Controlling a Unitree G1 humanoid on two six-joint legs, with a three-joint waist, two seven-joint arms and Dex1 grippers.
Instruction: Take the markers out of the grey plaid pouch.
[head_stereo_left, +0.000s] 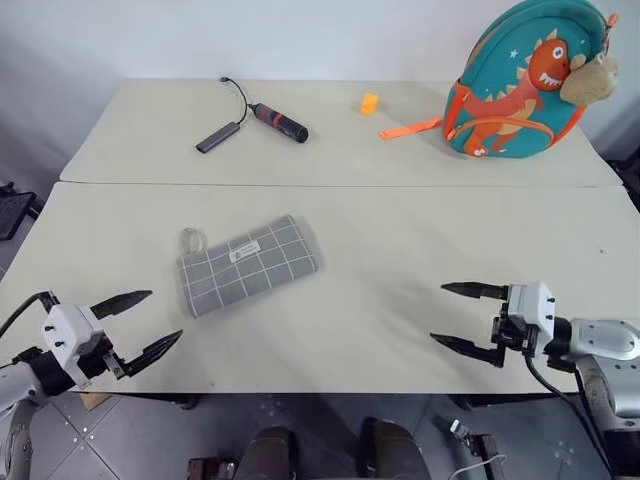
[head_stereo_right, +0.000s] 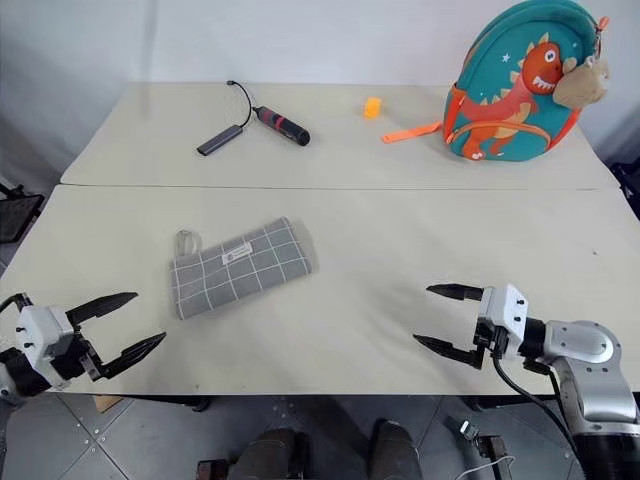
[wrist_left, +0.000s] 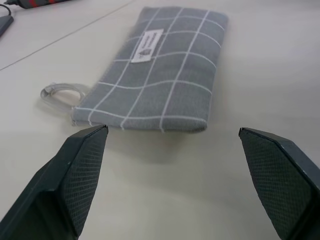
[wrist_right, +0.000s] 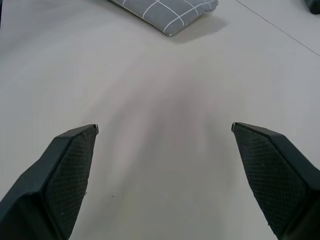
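Observation:
The grey plaid pouch (head_stereo_left: 248, 264) lies flat and closed on the near table, its white label up and its grey loop (head_stereo_left: 192, 240) towards the left. The markers are hidden. My left gripper (head_stereo_left: 150, 320) hovers open at the table's front left edge, pointing at the pouch's loop end (wrist_left: 150, 90) from a short way off. My right gripper (head_stereo_left: 455, 315) stands open at the front right, well apart from the pouch, whose far end (wrist_right: 170, 12) lies beyond its fingers. Neither gripper holds anything.
On the far table lie a black-and-red cylinder with a cable (head_stereo_left: 278, 122) and a dark flat adapter (head_stereo_left: 217, 137), a small orange block (head_stereo_left: 369, 103), an orange strap (head_stereo_left: 409, 129) and a teal dinosaur backpack (head_stereo_left: 520, 80). A seam (head_stereo_left: 330, 184) joins the two tables.

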